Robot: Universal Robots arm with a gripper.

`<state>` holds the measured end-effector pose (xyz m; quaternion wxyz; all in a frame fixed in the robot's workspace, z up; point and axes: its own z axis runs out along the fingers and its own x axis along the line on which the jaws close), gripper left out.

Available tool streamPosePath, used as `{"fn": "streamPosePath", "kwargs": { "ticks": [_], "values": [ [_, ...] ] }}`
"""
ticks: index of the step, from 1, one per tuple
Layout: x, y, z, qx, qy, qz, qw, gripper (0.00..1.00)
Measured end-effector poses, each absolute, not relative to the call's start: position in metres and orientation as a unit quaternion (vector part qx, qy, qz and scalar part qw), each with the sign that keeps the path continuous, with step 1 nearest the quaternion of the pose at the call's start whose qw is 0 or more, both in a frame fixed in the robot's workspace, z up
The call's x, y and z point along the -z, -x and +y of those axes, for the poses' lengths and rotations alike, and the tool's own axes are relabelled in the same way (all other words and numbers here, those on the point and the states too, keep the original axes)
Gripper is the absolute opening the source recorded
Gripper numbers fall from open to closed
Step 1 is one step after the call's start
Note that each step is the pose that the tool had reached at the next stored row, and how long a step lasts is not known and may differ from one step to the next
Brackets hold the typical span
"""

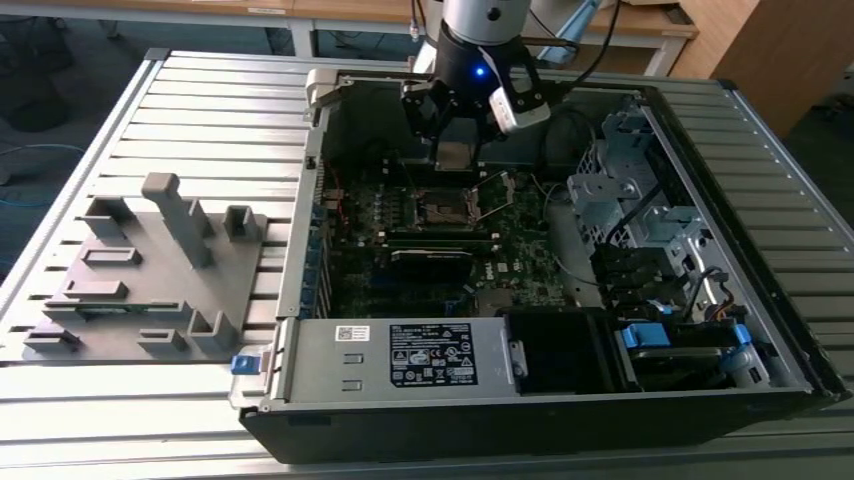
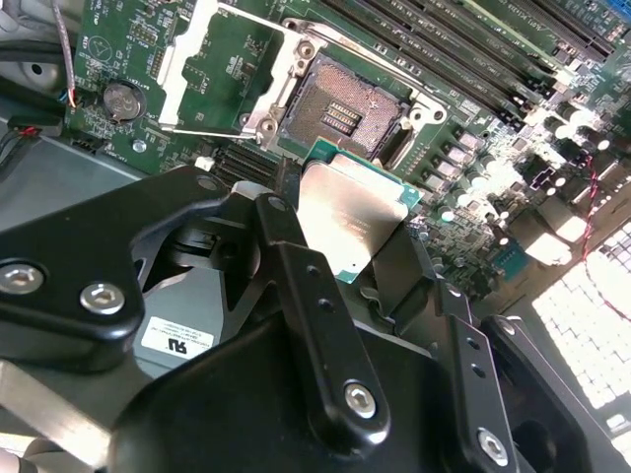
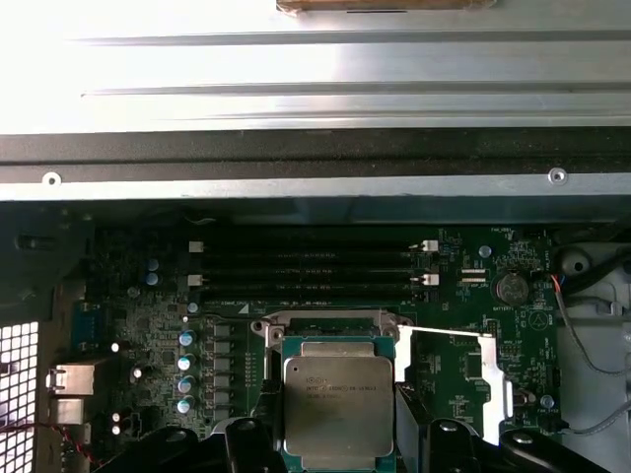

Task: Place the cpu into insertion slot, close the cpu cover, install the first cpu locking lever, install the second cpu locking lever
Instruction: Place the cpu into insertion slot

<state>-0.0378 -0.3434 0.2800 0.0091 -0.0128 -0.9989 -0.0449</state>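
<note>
A ribbed silvery metal bench (image 1: pixel 200 110) is carrying a black open-sided computer case (image 1: pixel 534 430), which is lying flat with its dark green circuit board (image 1: pixel 534 275) facing up. A grey moulded fixture plate (image 1: pixel 134 290) is sitting on the bench to the exterior view's left of the case, well apart from the arm.

The black two-fingered tool (image 1: pixel 455 160) is hanging inside the case over the board. It is clenching the cpu (image 2: pixel 350 212), a small flat square chip with a silvery lid and green edge, its fingers (image 2: pixel 291 232) pressing on opposite edges of the chip.

The cpu is riding clear of the board and is not seated. The insertion slot (image 2: pixel 340 113), a square socket with a silvery rim and dark pin field, is lying bare just beside the chip. The cpu cover (image 2: pixel 222 69), a thin silvery square frame, is standing swung open beside the slot.
</note>
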Motion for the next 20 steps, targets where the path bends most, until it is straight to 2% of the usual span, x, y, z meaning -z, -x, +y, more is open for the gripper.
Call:
{"fn": "streamPosePath", "kwargs": {
  "ticks": [20],
  "values": [
    [-0.265, 0.038, -0.343, 0.045, 0.013, -0.999, 0.009, 0.54]
  ]
}}
